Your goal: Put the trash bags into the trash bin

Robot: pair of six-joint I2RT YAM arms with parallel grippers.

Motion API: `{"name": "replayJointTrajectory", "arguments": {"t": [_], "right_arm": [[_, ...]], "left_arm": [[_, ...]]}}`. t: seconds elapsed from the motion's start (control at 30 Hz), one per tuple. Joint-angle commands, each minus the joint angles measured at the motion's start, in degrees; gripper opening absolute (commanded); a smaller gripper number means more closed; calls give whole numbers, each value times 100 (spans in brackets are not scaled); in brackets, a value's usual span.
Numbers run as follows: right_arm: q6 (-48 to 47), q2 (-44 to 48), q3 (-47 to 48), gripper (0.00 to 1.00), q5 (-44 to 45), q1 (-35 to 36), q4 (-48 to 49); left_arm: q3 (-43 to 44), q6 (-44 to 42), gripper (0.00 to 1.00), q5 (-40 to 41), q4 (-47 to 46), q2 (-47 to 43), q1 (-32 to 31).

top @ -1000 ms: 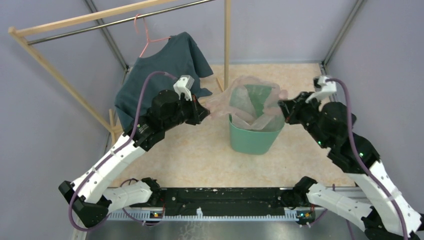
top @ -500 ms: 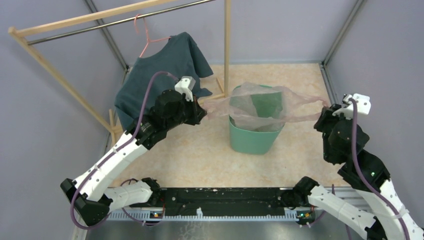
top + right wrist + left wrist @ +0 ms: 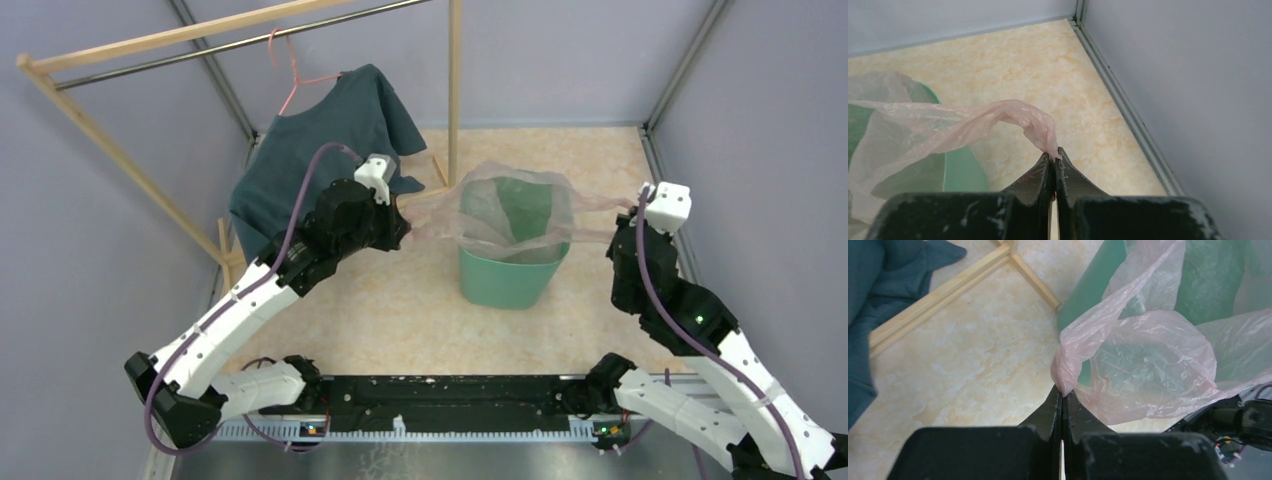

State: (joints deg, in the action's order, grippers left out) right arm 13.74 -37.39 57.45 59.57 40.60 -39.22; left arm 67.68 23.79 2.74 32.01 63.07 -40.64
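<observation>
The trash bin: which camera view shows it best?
The top external view: the trash bin shows nearly whole, with the trash bag stretched over its mouth. The left wrist view shows only green parts behind the film; the right wrist, one corner.

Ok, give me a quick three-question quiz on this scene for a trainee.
1. True or false: the trash bag lies crumpled wholly inside the trash bin.
2. Which pinches the bag: A left gripper only, B right gripper only, C both?
3. What hangs on the wooden rack?
Key: 1 false, it is stretched across the bin's mouth; 2 C; 3 a dark teal shirt.
</observation>
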Motion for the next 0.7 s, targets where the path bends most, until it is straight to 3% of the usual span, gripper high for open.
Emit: {"name": "replayJointTrajectory", "arguments": {"t": [0.0,0.07,0.23,0.4,0.5,0.67], "right_arm": [[268,600,373,2,536,-31,-557],[36,978,130,3,469,-42,-164],[1175,1165,91,4,104,-36,-994],[1899,1382,12,18,-692,-35,-1349],[2487,1517,-161,19,-1077,-34,-1476],[2971,1613,-588,19,-1186,-39,-1575]], "left_arm": [[149,-484,0,607,228,-305,21],[97,-555,0,763,286,-281,18],[-140,-233,0,437,314,-318,21],[-585,324,0,-354,90,-680,18],[-958,567,0,-719,-103,-845,19],[-1186,608,0,-581,-66,-827,20]]}}
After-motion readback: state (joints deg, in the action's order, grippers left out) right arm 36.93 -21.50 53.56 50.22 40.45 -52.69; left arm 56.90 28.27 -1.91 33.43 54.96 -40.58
